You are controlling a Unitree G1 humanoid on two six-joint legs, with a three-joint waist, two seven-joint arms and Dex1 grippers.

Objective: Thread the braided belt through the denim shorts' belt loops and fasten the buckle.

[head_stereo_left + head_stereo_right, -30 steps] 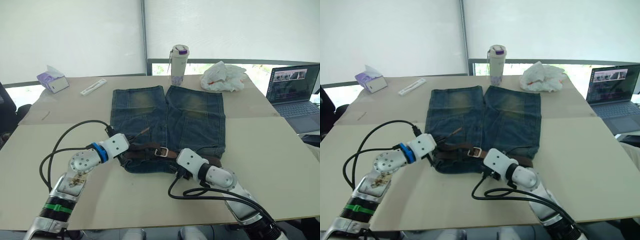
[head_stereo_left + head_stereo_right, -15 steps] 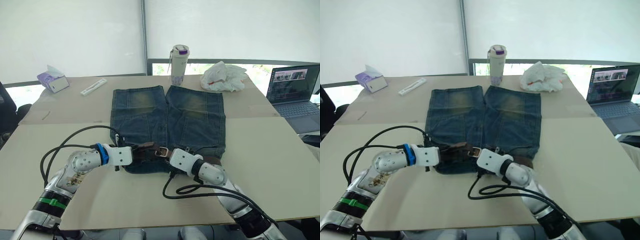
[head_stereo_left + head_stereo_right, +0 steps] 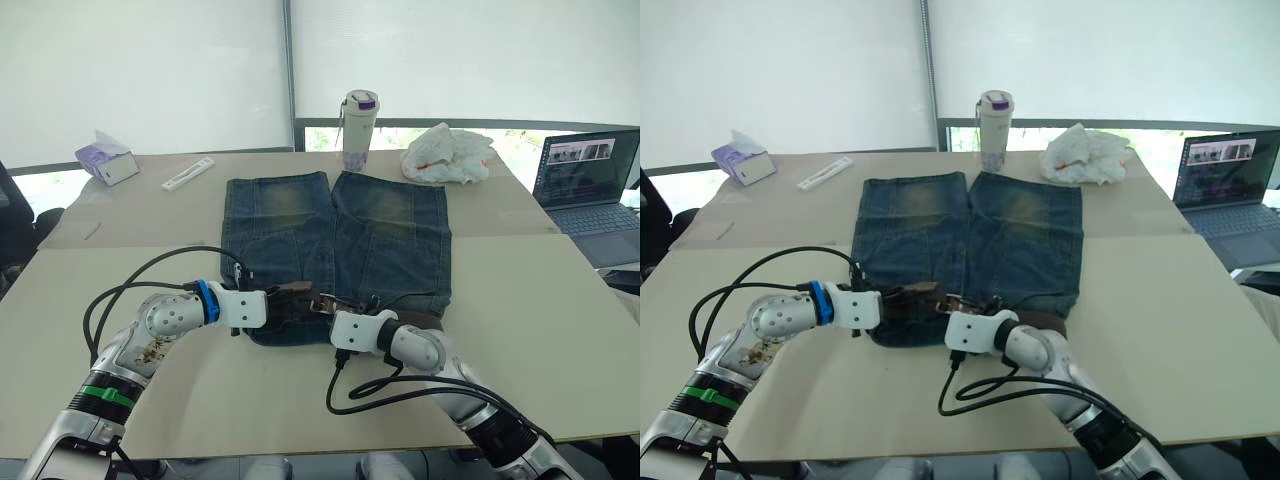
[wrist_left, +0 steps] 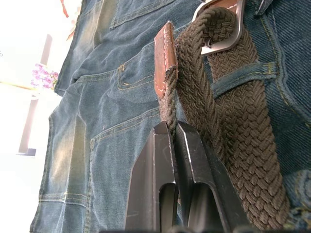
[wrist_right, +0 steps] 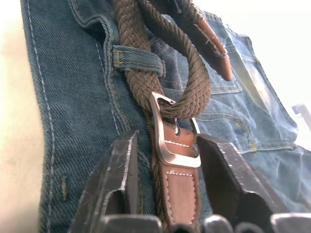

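Note:
The denim shorts [image 3: 340, 230] lie flat on the table, waistband toward me. The braided belt [image 4: 233, 111] runs along the waistband under a belt loop [image 4: 243, 77]. Its free end curves through the silver buckle [image 5: 172, 131]. My left gripper [image 4: 170, 138] is shut on the braided strap just below its brown leather tip [image 4: 163, 63]. My right gripper [image 5: 167, 145] is open, with its fingers [image 5: 119, 165] straddling the leather piece behind the buckle. From the head camera, the two grippers meet at the waistband's middle, the left gripper [image 3: 285, 303] beside the right gripper [image 3: 338, 318].
A bottle [image 3: 358, 128] and a crumpled white bag [image 3: 447, 153] stand beyond the shorts. An open laptop [image 3: 590, 180] is at the right edge. A tissue box [image 3: 105, 158] and a white strip [image 3: 187, 173] lie far left. Black cables [image 3: 375, 385] trail from both wrists.
Both grippers have moved inward along the waistband. The left one carried the belt tip to the right, and the right one slid left up to the buckle.

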